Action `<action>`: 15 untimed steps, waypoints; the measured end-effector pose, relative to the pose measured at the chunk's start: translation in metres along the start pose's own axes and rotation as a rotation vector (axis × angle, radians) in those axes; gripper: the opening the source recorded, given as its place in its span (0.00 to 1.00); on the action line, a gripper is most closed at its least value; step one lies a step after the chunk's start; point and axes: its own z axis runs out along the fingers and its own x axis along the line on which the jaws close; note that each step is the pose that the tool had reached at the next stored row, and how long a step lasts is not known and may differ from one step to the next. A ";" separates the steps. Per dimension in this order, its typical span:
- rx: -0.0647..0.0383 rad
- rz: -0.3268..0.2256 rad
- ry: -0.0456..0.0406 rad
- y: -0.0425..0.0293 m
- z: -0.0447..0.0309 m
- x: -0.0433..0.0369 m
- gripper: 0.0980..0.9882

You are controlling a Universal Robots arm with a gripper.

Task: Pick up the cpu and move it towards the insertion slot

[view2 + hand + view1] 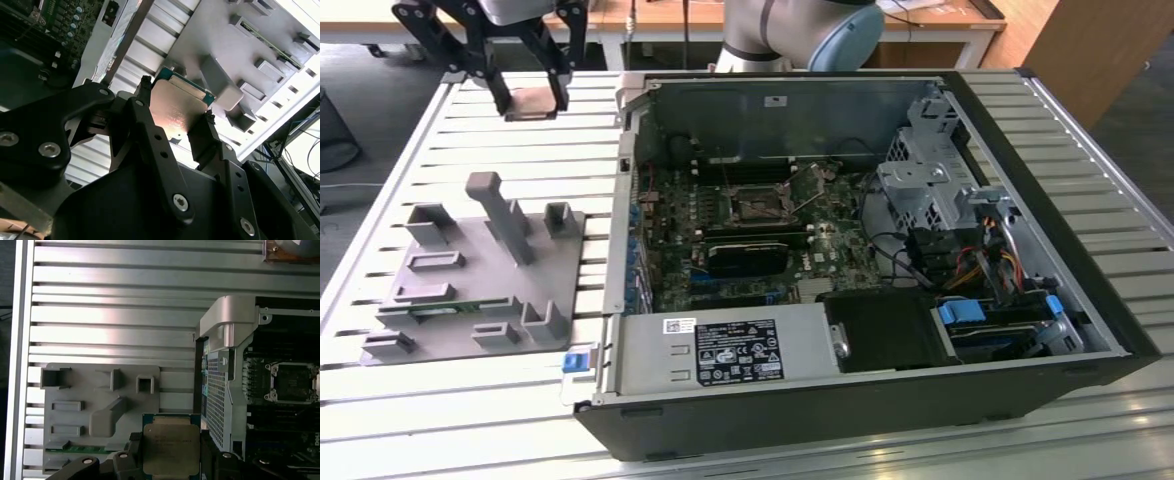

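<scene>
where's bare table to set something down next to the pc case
Free: the slatted table between the grey tray and the table's far edge, below the tool holding the cpu; also the strip in front of the tray, toward the near edge. Crowded: inside the computer case, around the insertion slot, with boards and cables.

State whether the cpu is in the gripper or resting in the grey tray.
In the gripper: both wrist views show its fingers clamped on the cpu, lifted clear of the grey tray.
</scene>
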 end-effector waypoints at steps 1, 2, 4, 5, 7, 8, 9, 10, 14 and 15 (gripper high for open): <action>0.000 0.000 0.0000 0.0003 0.0000 -0.0011 0.50; 0.000 0.000 0.0000 0.0006 0.0000 -0.0020 0.50; 0.000 0.000 0.0000 0.0012 0.0000 -0.0041 0.50; 0.000 0.000 0.0000 0.0016 0.0000 -0.0052 0.50; 0.000 0.000 0.0000 0.0022 0.0001 -0.0073 0.50; 0.000 0.000 -0.0001 0.0025 0.0001 -0.0083 0.50; 0.000 0.000 0.0000 0.0027 0.0001 -0.0093 0.50; 0.000 0.000 0.0000 0.0030 0.0001 -0.0103 0.50; 0.000 0.000 0.0000 0.0037 0.0001 -0.0151 0.50; 0.000 0.000 0.0000 0.0038 0.0001 -0.0164 0.50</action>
